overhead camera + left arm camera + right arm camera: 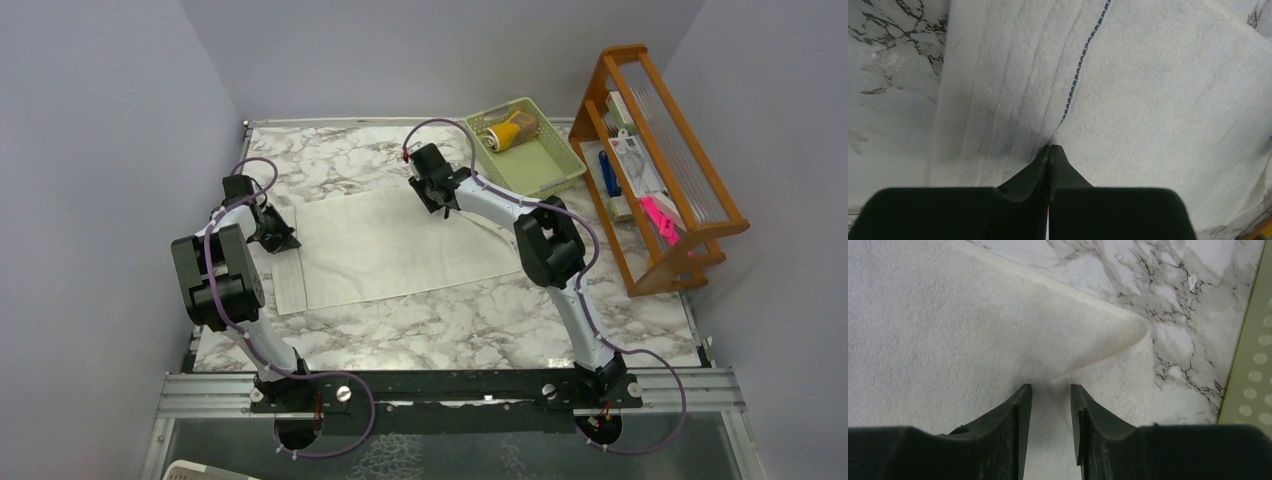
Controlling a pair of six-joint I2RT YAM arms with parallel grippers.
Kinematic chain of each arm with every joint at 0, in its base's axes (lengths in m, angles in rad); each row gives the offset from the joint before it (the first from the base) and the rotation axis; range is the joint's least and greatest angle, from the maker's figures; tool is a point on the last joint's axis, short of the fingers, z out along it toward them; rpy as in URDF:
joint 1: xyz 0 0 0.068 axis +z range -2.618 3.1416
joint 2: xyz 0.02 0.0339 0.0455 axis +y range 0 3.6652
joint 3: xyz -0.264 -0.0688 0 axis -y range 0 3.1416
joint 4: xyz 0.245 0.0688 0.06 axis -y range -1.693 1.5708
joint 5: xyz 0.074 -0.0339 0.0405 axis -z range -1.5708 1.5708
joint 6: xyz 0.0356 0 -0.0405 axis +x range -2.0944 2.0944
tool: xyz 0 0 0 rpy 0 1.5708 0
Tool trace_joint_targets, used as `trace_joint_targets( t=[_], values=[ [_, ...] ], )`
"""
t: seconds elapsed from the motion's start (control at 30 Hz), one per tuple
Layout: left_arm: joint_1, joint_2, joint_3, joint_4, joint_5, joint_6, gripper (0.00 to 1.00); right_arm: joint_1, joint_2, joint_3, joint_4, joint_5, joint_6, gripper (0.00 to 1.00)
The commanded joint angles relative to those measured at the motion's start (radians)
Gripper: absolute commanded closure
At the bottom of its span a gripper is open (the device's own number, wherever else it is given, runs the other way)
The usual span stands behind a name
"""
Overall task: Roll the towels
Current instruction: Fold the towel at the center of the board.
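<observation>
A cream-white towel (390, 250) lies flat in the middle of the marble table. My left gripper (280, 236) is at its left edge. In the left wrist view the gripper (1052, 148) is shut, and the towel (1158, 100) puckers into the tips beside a line of blue stitching (1083, 60). My right gripper (432, 196) is at the towel's far right corner. In the right wrist view the gripper (1050, 388) is open over a lifted, curled corner (1128, 335) of the towel. A mustard-yellow roll (512, 130) lies in the pale green basket (545, 170). A tan-brown towel lies beside the roll.
The basket stands at the back right, close to my right gripper, and its edge shows in the right wrist view (1253, 340). A wooden rack (700, 215) with small items stands along the right wall. Grey walls close in the left, back and right.
</observation>
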Motion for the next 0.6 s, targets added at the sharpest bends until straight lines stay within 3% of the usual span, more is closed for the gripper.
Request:
trace_joint_targets(
  t=[0.0,0.27,0.4,0.47,0.53,0.57],
  values=[
    [0.003,-0.025,-0.01,0.012,0.01,0.014,0.98,-0.016,0.034,0.029,-0.032,-0.022,-0.001,0.66],
    [0.006,-0.024,-0.007,0.013,0.007,0.019,0.98,-0.066,0.024,0.008,-0.027,-0.033,0.035,0.97],
    [0.008,-0.021,-0.005,0.012,0.006,0.02,0.98,-0.085,-0.001,0.0,-0.023,-0.03,0.036,0.99],
    [0.009,-0.019,-0.005,0.011,0.004,0.022,0.98,-0.089,-0.023,-0.004,-0.015,-0.044,0.036,0.95],
    [0.009,-0.014,-0.004,0.011,0.003,0.023,0.98,-0.091,-0.042,-0.001,-0.014,-0.074,0.037,0.76],
    [0.009,-0.012,-0.003,0.011,0.003,0.022,0.98,-0.091,-0.051,-0.002,-0.012,-0.091,0.037,0.61]
  ],
)
